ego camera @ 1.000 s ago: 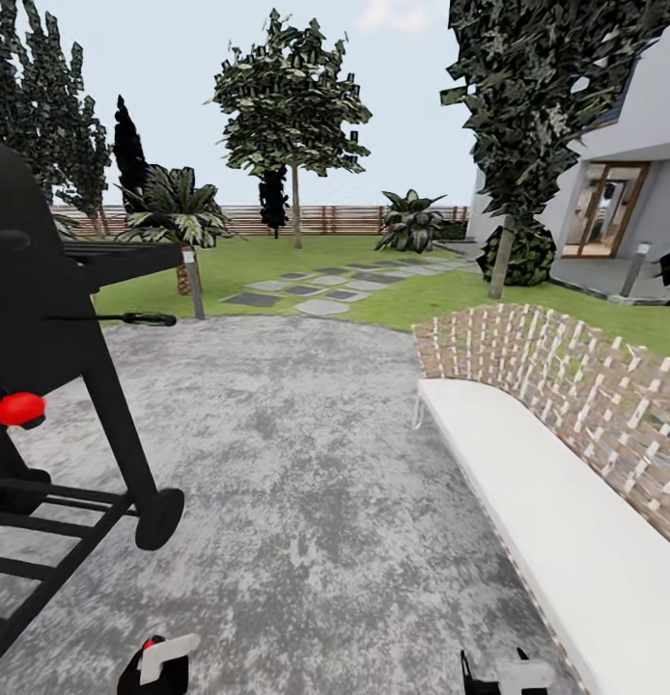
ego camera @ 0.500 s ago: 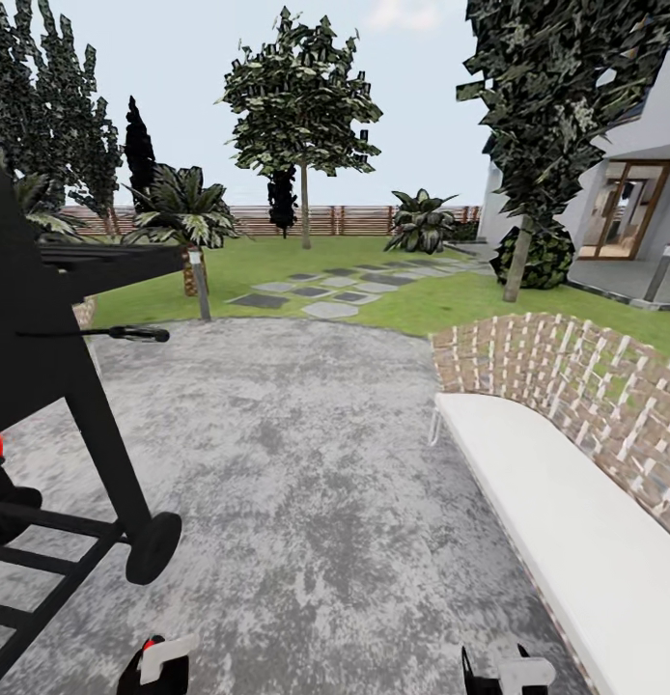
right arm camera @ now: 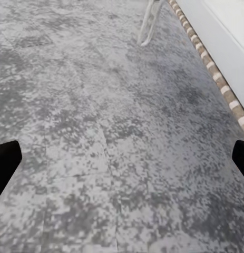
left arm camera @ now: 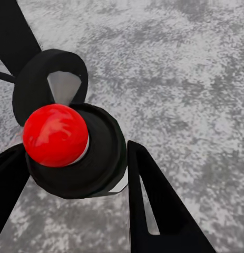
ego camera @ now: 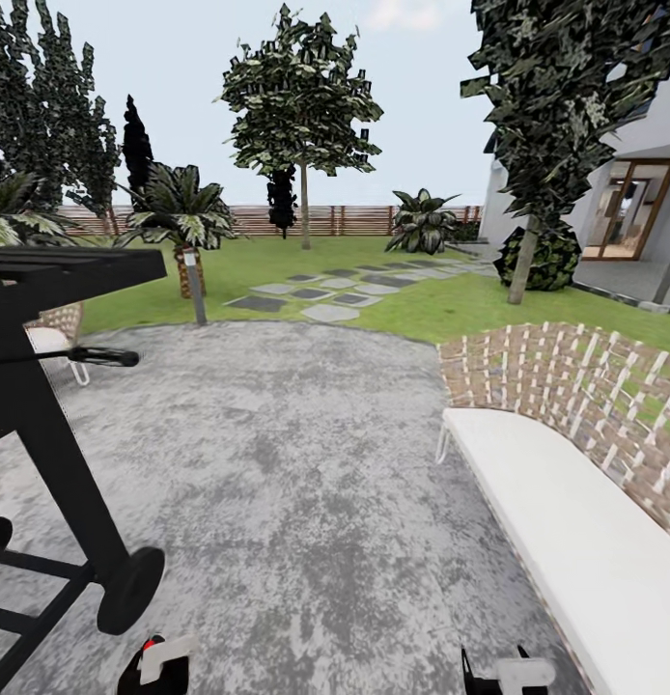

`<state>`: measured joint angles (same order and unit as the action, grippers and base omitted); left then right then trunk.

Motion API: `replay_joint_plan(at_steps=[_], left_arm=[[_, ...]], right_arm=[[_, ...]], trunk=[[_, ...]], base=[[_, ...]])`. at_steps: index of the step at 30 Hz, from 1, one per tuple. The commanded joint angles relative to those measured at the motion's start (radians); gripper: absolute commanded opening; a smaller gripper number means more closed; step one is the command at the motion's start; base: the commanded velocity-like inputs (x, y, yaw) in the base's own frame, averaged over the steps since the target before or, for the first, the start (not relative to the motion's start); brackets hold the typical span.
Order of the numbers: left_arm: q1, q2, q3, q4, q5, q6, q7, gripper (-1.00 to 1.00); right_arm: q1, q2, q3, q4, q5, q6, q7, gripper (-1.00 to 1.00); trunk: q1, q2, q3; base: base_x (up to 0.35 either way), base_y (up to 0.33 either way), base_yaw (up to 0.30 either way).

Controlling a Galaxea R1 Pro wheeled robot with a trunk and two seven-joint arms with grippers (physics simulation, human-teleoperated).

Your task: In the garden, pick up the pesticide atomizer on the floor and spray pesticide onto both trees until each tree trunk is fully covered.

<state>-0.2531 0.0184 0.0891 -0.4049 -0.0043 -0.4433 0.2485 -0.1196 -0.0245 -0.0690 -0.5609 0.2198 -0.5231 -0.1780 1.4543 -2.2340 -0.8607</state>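
A black grill [ego camera: 45, 425] stood at the left on mottled grey paving [ego camera: 296, 483], a wheel [ego camera: 130, 589] touching the ground. Beyond lay the lawn [ego camera: 422, 309], stepping stones [ego camera: 321, 290], a fence [ego camera: 325, 220] and several trees [ego camera: 301, 106], [ego camera: 557, 106]. A white bench [ego camera: 567, 521] with woven back ran along the right. The left gripper [left arm camera: 74, 168] pinched the atomizer [left arm camera: 74, 153], its red spot [left arm camera: 55, 135] showing. The right gripper [right arm camera: 122, 158] hung spread wide over bare paving.
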Motion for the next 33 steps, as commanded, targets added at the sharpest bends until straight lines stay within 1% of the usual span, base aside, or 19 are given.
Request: replay_joint_plan(at_steps=[1, 33], left_arm=[[0.000, 0.000, 0.000, 0.000, 0.000, 0.000, 0.000, -1.00], [0.000, 0.000, 0.000, 0.000, 0.000, -0.002, 0.000, -1.00]], right_arm=[[0.000, 0.000, 0.000, 0.001, 0.001, 0.000, 0.000, 1.00], [0.000, 0.000, 0.000, 0.007, 0.001, 0.000, 0.000, 1.00]], trunk=[[0.000, 0.000, 0.000], [0.000, 0.000, 0.000]], base=[[0.340, 0.000, 0.000], [0.340, 0.000, 0.000]])
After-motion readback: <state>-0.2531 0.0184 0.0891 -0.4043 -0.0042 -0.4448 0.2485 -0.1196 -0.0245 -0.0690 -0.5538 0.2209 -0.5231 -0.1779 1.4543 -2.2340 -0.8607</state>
